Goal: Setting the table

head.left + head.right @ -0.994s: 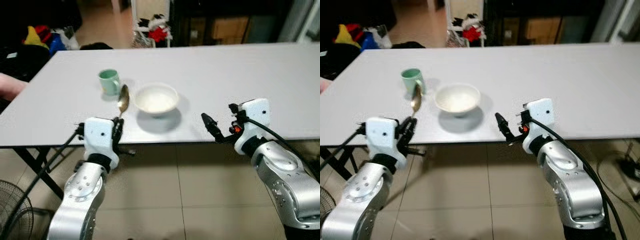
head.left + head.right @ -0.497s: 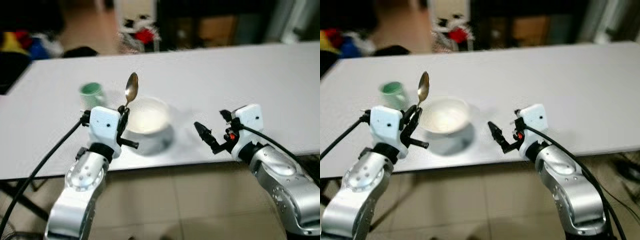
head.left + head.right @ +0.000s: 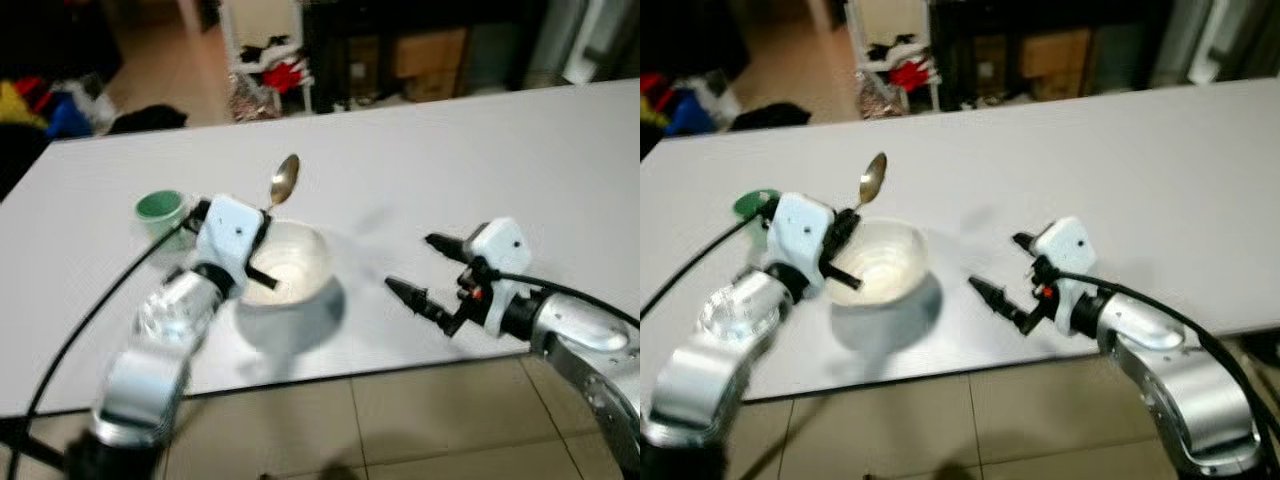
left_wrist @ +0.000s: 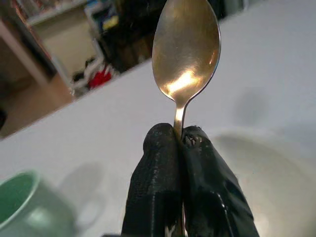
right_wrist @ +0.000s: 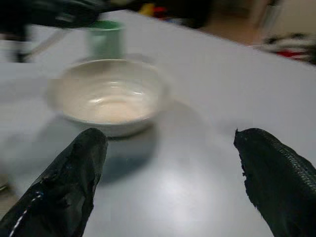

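White table (image 3: 470, 140): white bowl (image 3: 295, 275) near front edge, green cup (image 3: 160, 210), slightly blurred, beside it.

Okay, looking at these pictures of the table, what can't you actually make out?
- Spoon handle: hidden between the left hand's fingers in the left wrist view.
- Green cup: partly behind the left arm in the right eye view.
- Bowl: motion blur hides whether it holds anything.

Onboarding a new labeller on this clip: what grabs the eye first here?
The metal spoon stands out first: the left gripper pinches its handle with the shiny scoop pointing up, over the near rim of the white bowl. Next is the right gripper, fingers spread wide, over the white table to the bowl's right. A green cup stands on the bowl's left.
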Tool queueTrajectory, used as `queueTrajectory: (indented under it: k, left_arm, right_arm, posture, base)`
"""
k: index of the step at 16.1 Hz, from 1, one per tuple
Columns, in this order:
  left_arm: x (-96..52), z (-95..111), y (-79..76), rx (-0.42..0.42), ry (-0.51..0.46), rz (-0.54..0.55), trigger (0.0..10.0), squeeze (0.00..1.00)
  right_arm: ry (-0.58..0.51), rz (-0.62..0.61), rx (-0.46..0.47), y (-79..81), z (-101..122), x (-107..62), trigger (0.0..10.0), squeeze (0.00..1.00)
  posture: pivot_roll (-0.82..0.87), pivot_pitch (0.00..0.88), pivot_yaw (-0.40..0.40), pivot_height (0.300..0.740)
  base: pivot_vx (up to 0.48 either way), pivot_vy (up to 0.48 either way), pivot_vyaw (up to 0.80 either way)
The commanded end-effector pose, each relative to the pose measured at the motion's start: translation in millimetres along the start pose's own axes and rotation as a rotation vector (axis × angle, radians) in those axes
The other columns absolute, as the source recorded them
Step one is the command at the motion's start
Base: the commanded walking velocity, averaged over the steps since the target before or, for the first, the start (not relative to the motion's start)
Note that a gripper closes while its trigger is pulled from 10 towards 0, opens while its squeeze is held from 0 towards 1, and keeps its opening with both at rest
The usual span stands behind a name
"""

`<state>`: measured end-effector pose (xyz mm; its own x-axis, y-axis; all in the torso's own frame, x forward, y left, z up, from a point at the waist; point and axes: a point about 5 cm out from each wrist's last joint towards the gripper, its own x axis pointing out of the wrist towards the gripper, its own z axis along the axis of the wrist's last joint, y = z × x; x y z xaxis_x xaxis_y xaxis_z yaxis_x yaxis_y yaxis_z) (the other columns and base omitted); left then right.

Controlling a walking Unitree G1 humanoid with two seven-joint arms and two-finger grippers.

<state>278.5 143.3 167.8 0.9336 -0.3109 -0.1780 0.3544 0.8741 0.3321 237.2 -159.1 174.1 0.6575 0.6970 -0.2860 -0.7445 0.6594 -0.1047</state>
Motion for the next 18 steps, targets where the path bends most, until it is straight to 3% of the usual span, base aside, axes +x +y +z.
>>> queueTrajectory:
  k: [1, 5, 7, 9, 15, 16, 18]
  left_arm:
    - [5.4, -3.6, -1.0, 0.038, 0.052, -0.062, 10.0, 0.00]
    - [37.6, 4.9, 12.1, 0.169, 0.188, -0.179, 10.0, 0.00]
    - [39.8, 6.6, 12.6, 0.184, 0.201, -0.205, 10.0, 0.00]
    - [44.3, 6.1, 7.9, 0.215, 0.275, -0.298, 10.0, 0.00]
    - [56.1, -4.6, -3.6, 0.197, 0.405, -0.378, 10.0, 0.00]
    - [55.2, -4.2, -4.0, 0.218, 0.415, -0.396, 10.0, 0.15]
    - [54.5, -2.6, -2.9, 0.256, 0.433, -0.406, 10.0, 0.18]
  right_arm:
    - [-0.006, 0.075, -0.019, 4.4, 5.9, 0.9, 10.0, 0.00]
    - [0.029, 0.216, -0.071, 0.1, 12.0, 1.4, 10.0, 0.00]
    - [0.035, 0.235, -0.078, 0.1, 12.9, 1.3, 10.0, 0.00]
    - [0.052, 0.282, -0.099, -0.1, 14.4, 0.3, 10.0, 0.00]
    - [0.085, 0.343, -0.105, 3.0, 12.1, -2.0, 10.0, 0.00]
    - [0.094, 0.353, -0.106, 3.9, 11.1, -2.9, 10.0, 0.00]
    - [0.104, 0.364, -0.107, 4.9, 9.9, -4.0, 10.0, 0.00]
  posture:
    - [-0.11, 0.000, 0.072, 0.740]
    - [-0.11, 0.000, 0.075, 0.740]
    - [-0.11, 0.000, 0.074, 0.740]
    - [-0.10, 0.000, 0.073, 0.740]
    - [-0.11, 0.001, 0.075, 0.740]
    - [-0.10, 0.002, 0.076, 0.740]
    - [-0.10, 0.005, 0.075, 0.740]
  base:
    - [0.000, 0.000, 0.00]
    - [0.000, 0.000, 0.00]
    - [0.000, 0.000, 0.00]
    - [0.000, 0.000, 0.00]
    - [0.000, 0.000, 0.00]
    - [0.000, 0.000, 0.00]
    - [0.000, 0.000, 0.00]
